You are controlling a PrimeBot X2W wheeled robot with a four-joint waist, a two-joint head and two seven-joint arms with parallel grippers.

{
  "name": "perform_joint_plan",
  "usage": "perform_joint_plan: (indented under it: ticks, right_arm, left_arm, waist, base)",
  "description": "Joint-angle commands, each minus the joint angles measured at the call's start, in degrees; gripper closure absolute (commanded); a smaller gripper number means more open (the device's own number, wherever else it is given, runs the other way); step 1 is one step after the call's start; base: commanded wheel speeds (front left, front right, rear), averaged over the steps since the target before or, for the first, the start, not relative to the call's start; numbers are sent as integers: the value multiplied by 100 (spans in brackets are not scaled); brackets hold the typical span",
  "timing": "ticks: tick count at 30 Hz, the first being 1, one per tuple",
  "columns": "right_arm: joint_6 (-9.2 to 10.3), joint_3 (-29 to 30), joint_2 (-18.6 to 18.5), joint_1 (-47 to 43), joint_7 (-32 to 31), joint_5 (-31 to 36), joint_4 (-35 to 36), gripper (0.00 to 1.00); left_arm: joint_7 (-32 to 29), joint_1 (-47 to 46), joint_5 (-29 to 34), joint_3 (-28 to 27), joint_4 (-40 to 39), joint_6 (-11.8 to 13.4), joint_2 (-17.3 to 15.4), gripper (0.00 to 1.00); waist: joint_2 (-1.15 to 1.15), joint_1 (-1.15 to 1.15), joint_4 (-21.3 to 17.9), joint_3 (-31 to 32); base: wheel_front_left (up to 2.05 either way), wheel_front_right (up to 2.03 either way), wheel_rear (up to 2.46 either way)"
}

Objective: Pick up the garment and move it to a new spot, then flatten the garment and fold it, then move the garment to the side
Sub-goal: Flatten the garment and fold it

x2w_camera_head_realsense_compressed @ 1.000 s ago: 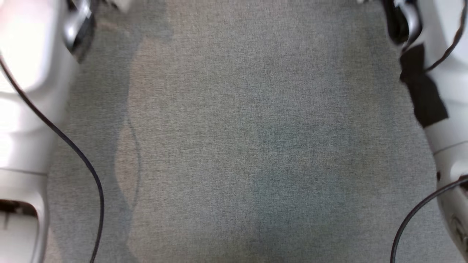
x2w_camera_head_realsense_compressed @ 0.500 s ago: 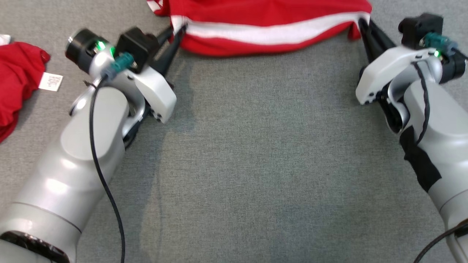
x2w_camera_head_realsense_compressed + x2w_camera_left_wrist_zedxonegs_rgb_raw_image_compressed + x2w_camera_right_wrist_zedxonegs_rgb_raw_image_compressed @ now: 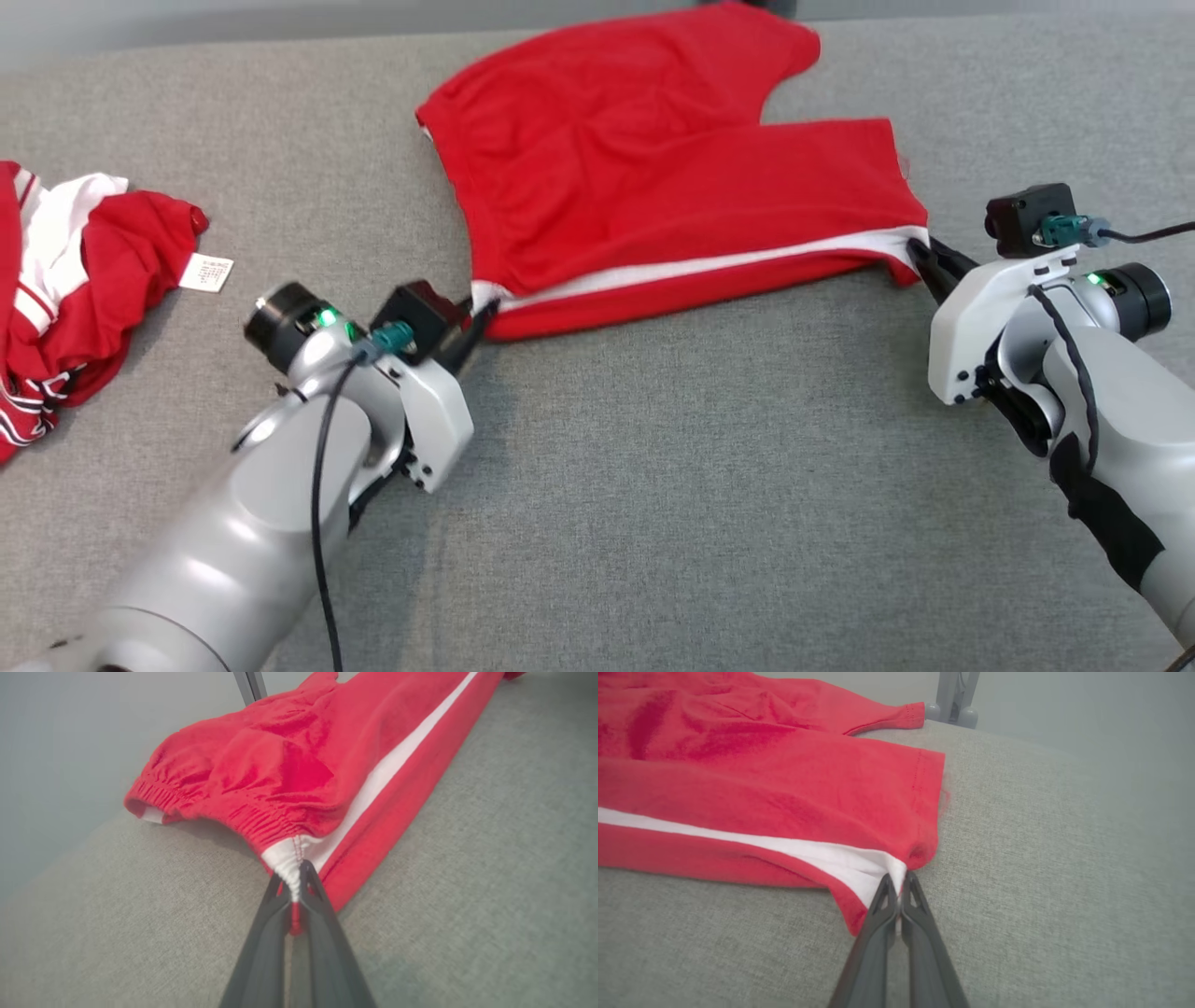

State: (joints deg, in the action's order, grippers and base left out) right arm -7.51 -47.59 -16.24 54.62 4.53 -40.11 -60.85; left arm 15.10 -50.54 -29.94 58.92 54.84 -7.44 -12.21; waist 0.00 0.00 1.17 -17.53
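Grey cloth-covered surface [image 3: 653, 485], viewed from above, reaching to a far edge at the top of the head view. Lying directly on it in the upper middle is a red garment [image 3: 653, 177], spread mostly flat, with a gathered waistband [image 3: 446, 191] at its left end and a white stripe [image 3: 709, 263] running along its near edge. Well apart, at the far left, lies a crumpled heap of red-and-white clothing [image 3: 84, 280], a small white label [image 3: 205, 273] resting on the cloth at its right side.
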Motion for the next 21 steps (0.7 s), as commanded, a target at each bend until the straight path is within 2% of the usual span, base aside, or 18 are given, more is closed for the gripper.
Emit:
perform_joint_plan:
  ticks: [1, 7, 11, 18, 21]
  right_arm:
    - [3, -133, -135, -100, -73, -165, 40, 100]
    - [3, -757, -414, -324, -378, -627, 278, 100]
    - [3, -1264, -744, -607, -815, -1189, 670, 100]
    - [3, -1865, -1260, -1002, -1233, -1947, 1333, 100]
    - [3, -2206, -1635, -1220, -1424, -2277, 1755, 100]
  left_arm:
    - [6, 118, -129, 154, 101, -5, -3, 100]
    - [4, 326, -509, 668, 33, -5, 100, 100]
    - [4, 561, -823, 1058, -1, -5, 84, 100]
    - [4, 982, -1155, 1360, -118, -6, 30, 100]
    - [-21, 1255, -1237, 1419, -308, -6, 7, 100]
  waist:
    - [0, 0, 13, 170]
    - [0, 0, 109, 481]
    - [0, 0, 152, 811]
    - [0, 0, 182, 1238]
    - [0, 0, 220, 1447]
  base:
    - [0, 0, 0]
    - [0, 0, 0]
    - [0, 0, 0]
    - [0, 0, 0]
    - [0, 0, 0]
